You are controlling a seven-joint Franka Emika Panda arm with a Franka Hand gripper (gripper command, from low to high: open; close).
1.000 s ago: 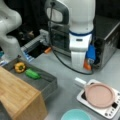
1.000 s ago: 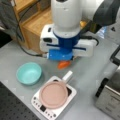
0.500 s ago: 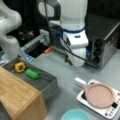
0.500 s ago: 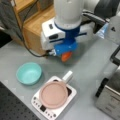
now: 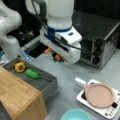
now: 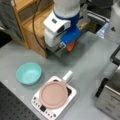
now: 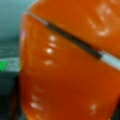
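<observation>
Wrist view is basically all orange thing (image 7: 67, 65), so the tool (image 5: 58, 58) looks clamped on it, up off the worktop (image 5: 67, 75) beside the grey bin (image 5: 47, 83). Carry step, I'd say; next calls for a steady lowering somewhere.

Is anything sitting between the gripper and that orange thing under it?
Nothing visible does. In both front views the orange object sits right under the gripper, and in the wrist view it fills nearly the whole picture. The fingers actually clamp it. The grey tray lies apart, toward a front view's left.
</observation>
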